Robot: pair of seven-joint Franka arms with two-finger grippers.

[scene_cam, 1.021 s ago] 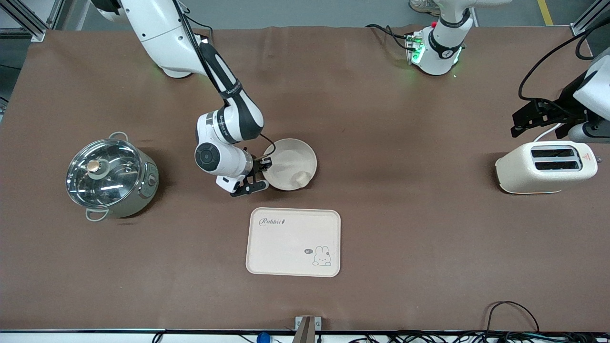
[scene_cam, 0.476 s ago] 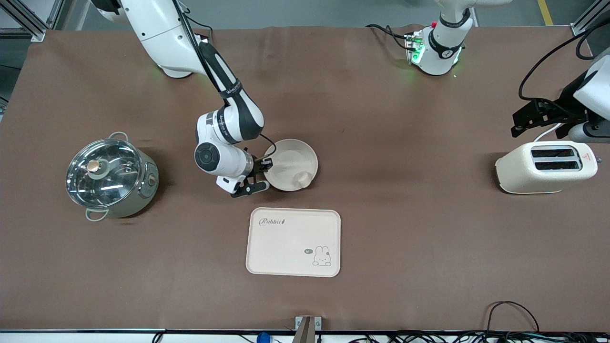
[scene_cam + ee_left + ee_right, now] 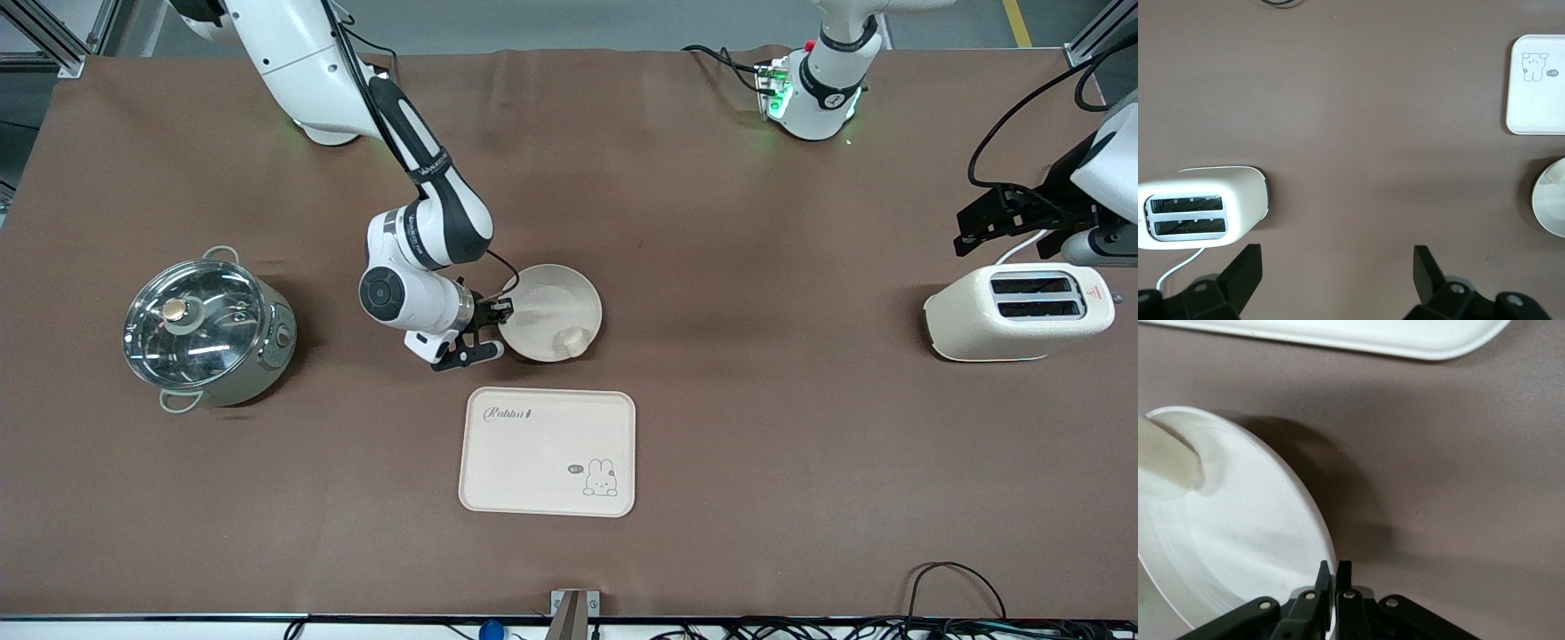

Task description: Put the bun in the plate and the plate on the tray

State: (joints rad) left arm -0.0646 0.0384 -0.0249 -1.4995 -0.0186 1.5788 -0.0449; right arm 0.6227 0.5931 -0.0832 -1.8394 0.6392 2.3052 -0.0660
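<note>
The round cream plate (image 3: 547, 302) sits just farther from the front camera than the tray (image 3: 547, 452), tipped up at the rim toward the right arm's end. My right gripper (image 3: 500, 312) is shut on that rim. In the right wrist view its fingertips (image 3: 1336, 568) pinch the plate (image 3: 1238, 533) edge, and a shadow lies under the dish. The small bun (image 3: 572, 337) rests inside the plate at the low edge nearest the tray; the bun (image 3: 1161, 463) also shows in that wrist view. My left gripper (image 3: 1338, 257) waits open beside the toaster.
A cream toaster (image 3: 1018, 311) stands at the left arm's end, with my left gripper (image 3: 967, 233) above the table next to it. A steel pot with a glass lid (image 3: 209, 331) stands at the right arm's end. The tray's corner (image 3: 1338, 333) lies close to the plate.
The right gripper has carried the plate a little toward the left arm's end and toward the tray, with the bun inside. The left arm has not moved.
</note>
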